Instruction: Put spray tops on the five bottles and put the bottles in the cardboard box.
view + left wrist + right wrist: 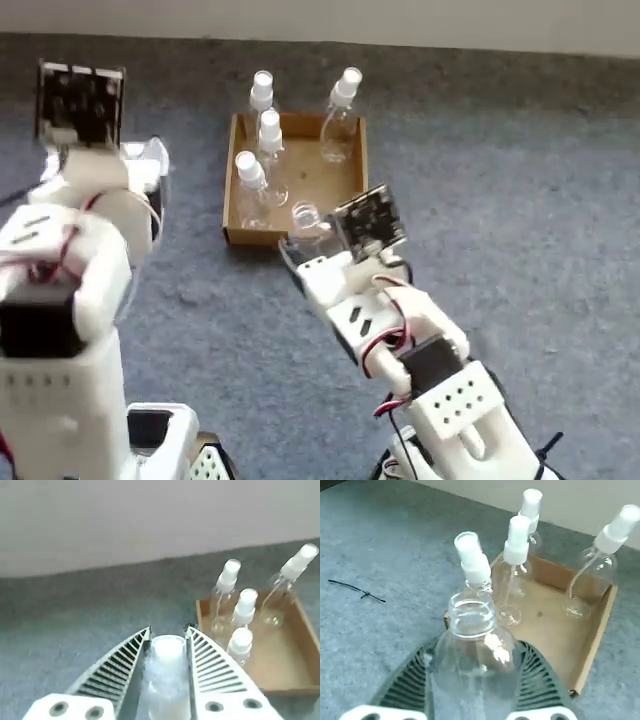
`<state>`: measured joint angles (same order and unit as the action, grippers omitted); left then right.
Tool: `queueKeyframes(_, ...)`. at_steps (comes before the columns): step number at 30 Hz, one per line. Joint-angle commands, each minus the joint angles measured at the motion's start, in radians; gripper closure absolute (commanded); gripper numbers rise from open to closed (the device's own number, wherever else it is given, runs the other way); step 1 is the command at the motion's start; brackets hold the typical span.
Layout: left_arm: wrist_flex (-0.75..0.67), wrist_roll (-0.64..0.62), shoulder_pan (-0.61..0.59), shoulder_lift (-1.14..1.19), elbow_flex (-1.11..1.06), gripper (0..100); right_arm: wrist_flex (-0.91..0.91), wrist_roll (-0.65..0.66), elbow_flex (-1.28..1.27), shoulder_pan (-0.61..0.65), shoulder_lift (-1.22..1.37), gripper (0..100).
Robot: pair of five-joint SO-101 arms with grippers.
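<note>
Here, right fingers (404, 686) snug around a topless bottle (472, 652), left fingers (122, 661) around, seemingly, a spray top (167, 652).

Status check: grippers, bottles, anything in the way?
Left gripper shut on spray top. Right gripper shut on uncapped bottle. Four capped bottles in box. Black tie on carpet, clear of box.

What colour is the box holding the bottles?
Brown. The cardboard box shows best in the right wrist view.
</note>
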<state>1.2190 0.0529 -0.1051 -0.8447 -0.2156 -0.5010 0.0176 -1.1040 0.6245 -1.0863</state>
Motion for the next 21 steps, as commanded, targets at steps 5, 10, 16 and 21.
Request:
queueKeyframes(5,-0.446,-0.011,0.243,-0.160,-0.154,97,0.246,-0.012,-0.108,0.036,-0.074,99.4)
queueKeyframes(10,-0.611,-0.011,0.369,-0.159,-0.147,99,0.286,-0.012,-0.251,0.036,-0.303,99.4)
queueKeyframes(16,-0.713,-0.011,0.562,-0.157,-0.128,99,0.285,-0.012,-0.392,0.036,-0.492,99.4)
queueKeyframes(21,-0.755,-0.011,0.693,-0.110,-0.117,99,0.285,-0.012,-0.435,0.031,-0.519,99.4)
